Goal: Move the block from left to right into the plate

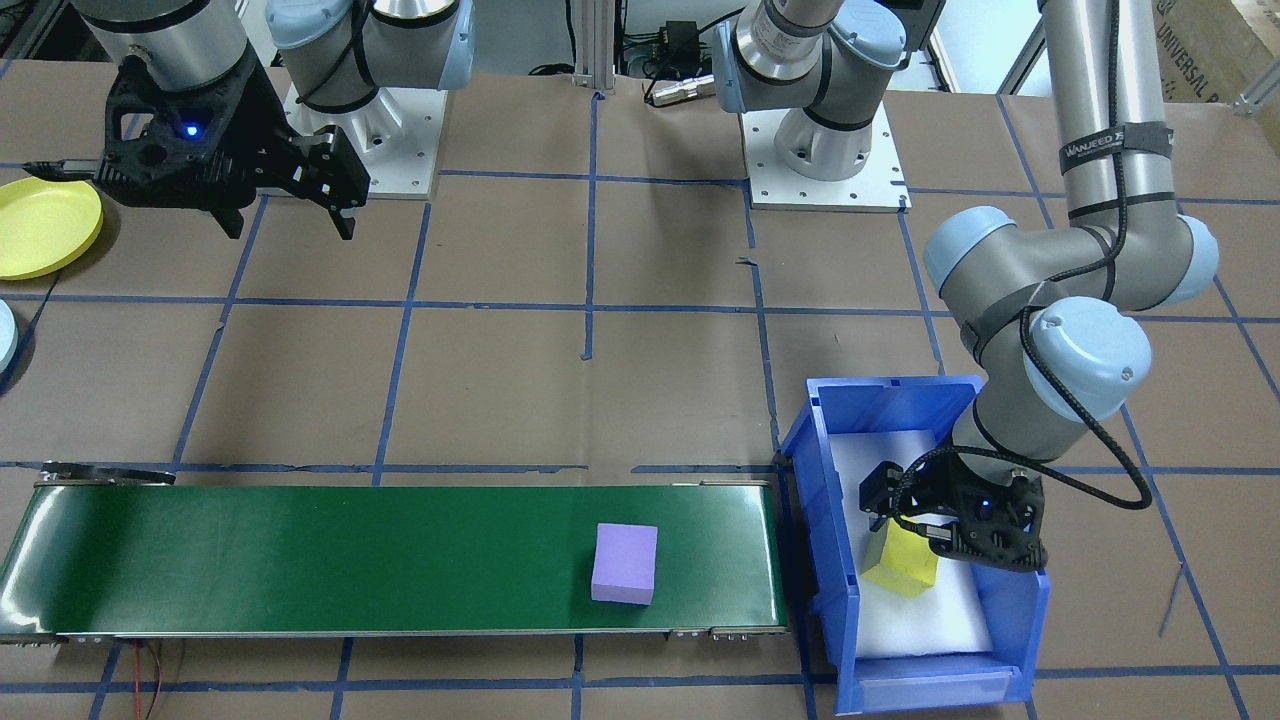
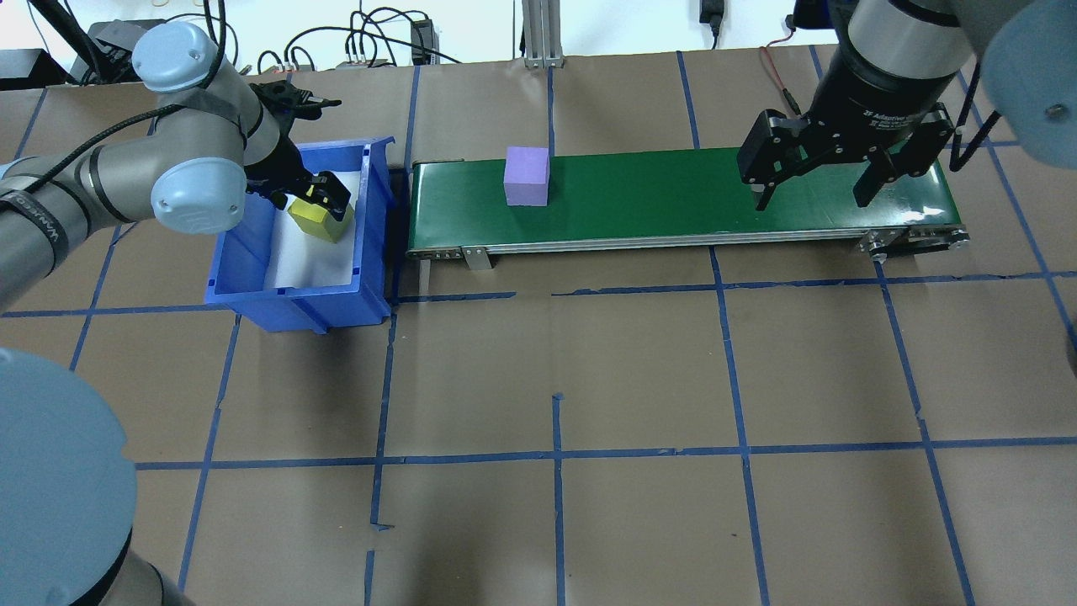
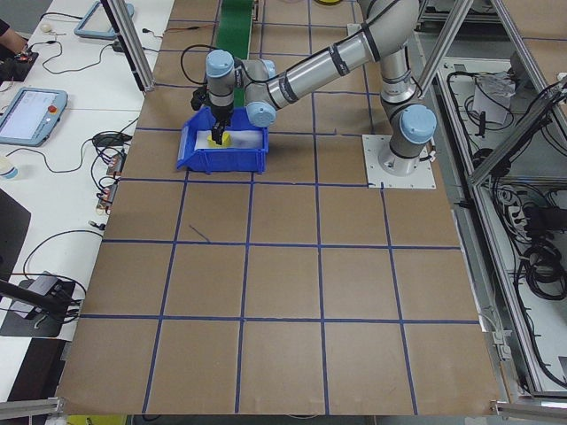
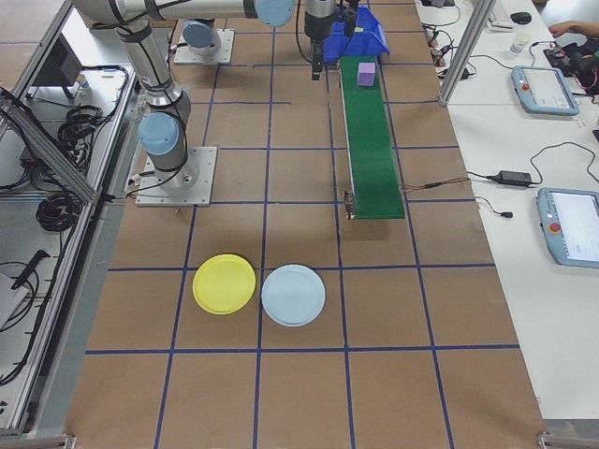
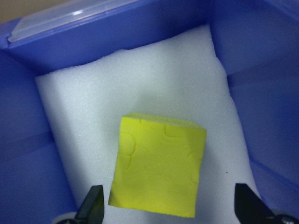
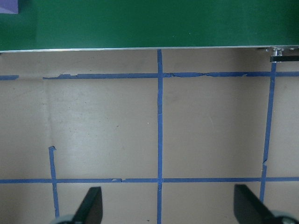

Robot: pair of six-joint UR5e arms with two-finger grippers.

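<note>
A yellow block (image 5: 159,168) lies on white foam inside the blue bin (image 2: 294,295). My left gripper (image 5: 170,207) hangs low over it, open, with one finger on either side of the block and not gripping it. A purple block (image 2: 527,175) rests on the green conveyor belt (image 2: 673,189) near the bin end. Over the bare table beside the belt, my right gripper (image 2: 814,181) is open and holds nothing. The yellow plate (image 4: 225,283) lies on the table beyond the belt's right end, also visible as the plate (image 1: 40,225) in the front view.
A light blue plate (image 4: 293,295) lies beside the yellow one. The bin's walls (image 5: 261,93) close in tightly around my left gripper. Brown table paper with blue tape lines (image 6: 159,116) spreads below my right gripper. Arm bases (image 1: 825,150) stand at the back.
</note>
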